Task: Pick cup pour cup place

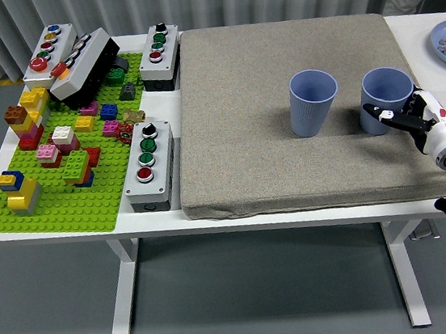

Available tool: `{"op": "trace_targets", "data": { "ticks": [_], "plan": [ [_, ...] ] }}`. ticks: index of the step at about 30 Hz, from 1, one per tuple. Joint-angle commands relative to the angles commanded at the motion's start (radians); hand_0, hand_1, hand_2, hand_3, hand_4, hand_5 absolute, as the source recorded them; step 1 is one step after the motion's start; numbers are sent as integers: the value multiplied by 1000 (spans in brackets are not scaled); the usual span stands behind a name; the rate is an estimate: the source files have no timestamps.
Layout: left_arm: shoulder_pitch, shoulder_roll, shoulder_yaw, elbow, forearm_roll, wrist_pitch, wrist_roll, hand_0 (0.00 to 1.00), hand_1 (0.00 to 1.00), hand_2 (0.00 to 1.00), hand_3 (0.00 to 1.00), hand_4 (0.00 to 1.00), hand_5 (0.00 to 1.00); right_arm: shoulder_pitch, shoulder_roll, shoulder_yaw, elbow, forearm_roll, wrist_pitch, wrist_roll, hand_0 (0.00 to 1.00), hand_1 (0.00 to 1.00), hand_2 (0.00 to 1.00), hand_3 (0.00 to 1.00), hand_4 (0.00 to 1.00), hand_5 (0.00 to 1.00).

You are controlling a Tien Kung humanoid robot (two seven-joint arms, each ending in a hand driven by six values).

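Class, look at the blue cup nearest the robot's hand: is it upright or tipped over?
Upright. The right cup stands on the grey mat, its round mouth facing up, with the right hand against its side.

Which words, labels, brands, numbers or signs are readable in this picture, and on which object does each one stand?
None can be read.
Button boxes: coloured buttons only; any lettering is too small.
Two blue cups: plain, no print.
Right hand: a small red mark, too blurred to read.
Building bricks: no text visible.

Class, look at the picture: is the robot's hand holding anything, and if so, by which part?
The right hand grips the right blue cup low on its near side wall; the cup stands on the mat.
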Motion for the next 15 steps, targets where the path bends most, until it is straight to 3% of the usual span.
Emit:
{"op": "trace_targets", "data": {
  "ticks": [13, 15],
  "plan": [
    [-1, -1, -7, 0, 5, 0, 0, 820, 780, 826, 752, 557, 998, 1, -2, 7, 13, -4, -4, 2, 874, 813, 712, 854, 850, 313],
    [-2, -1, -7, 0, 5, 0, 0, 819, 781, 826, 752, 557, 998, 0, -2, 7, 14, -3, -8, 3, 830, 785, 662, 825, 835, 297]
  ]
}}
